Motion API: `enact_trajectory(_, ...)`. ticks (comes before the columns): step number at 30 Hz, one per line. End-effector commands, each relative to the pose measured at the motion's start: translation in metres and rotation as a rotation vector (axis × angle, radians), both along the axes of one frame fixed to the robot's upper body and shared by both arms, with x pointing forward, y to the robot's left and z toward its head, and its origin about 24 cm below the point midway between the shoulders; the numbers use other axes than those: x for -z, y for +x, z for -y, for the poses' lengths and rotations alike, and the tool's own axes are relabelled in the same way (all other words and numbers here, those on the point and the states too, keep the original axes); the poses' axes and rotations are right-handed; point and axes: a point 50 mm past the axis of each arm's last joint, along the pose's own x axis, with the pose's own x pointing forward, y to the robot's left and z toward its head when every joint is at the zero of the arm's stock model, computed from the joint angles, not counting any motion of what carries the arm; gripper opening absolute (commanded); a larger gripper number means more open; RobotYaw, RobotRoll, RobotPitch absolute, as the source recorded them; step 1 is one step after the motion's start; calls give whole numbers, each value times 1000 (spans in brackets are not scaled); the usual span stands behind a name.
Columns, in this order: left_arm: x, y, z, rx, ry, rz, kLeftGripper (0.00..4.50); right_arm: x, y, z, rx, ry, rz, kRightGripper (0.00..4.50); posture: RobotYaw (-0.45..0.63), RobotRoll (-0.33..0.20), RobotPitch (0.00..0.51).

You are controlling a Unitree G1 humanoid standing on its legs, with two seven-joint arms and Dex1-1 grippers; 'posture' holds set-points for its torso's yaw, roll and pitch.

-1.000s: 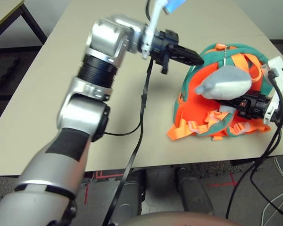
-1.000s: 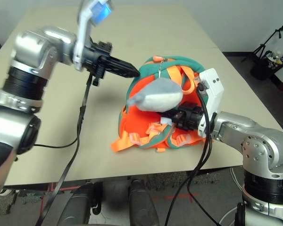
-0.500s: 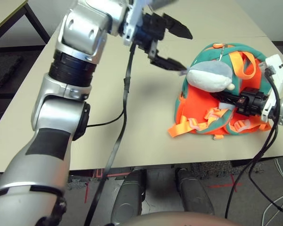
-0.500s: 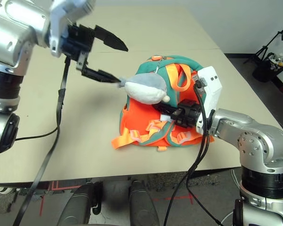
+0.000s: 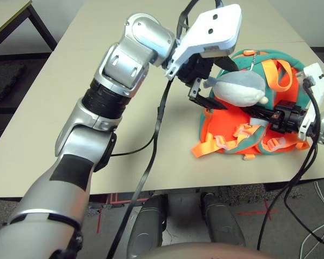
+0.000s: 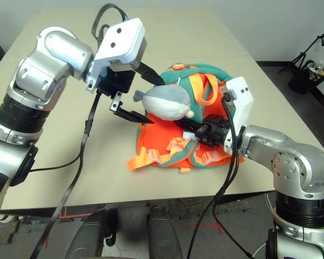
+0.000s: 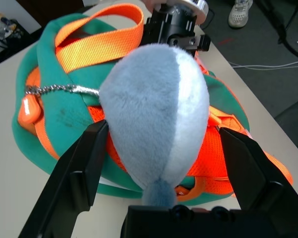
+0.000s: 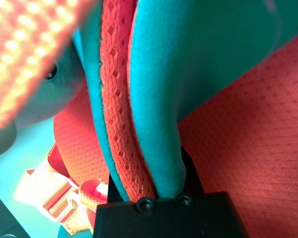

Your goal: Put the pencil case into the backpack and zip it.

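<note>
Between the spread fingers of the left gripper [image 7: 159, 148] sits the grey plush shark [image 7: 156, 116], its narrow tail end pointing back toward the gripper's base. Both black fingers [image 7: 79, 171] stand wide apart, one on each side of the toy, and neither visibly presses on it; nothing is held. Just beyond the shark lies the backpack [image 5: 243, 116], teal-green with orange panels, resting on the beige table [image 5: 70, 108]. A thin chain [image 7: 59, 90] runs from the toy across the teal fabric to an orange tab at the pack's side. An orange strap [image 7: 97, 44] arches over the pack past the shark.

On the far side of the backpack from the left gripper, the right gripper [image 6: 202, 132] reaches in low, just under the shark. Its fingers are closed on a fold of the backpack, an edge of teal fabric with orange mesh beside it, which the right wrist view shows rising straight out from between them. Loose orange straps [image 5: 227, 143] trail from the pack's near edge onto the table. I cannot tell where the pencil case is.
</note>
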Motion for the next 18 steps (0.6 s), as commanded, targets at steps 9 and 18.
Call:
enact_trajectory(9,-9,14,-3,-104,-132,1,1104,13,-2,-3,-7,-5,-52,115,15,0,169)
enact_trajectory(18,-42,31,-59,-361,-512,-367,137,16,-4,-6,-16,3,-63,115,26,0,173)
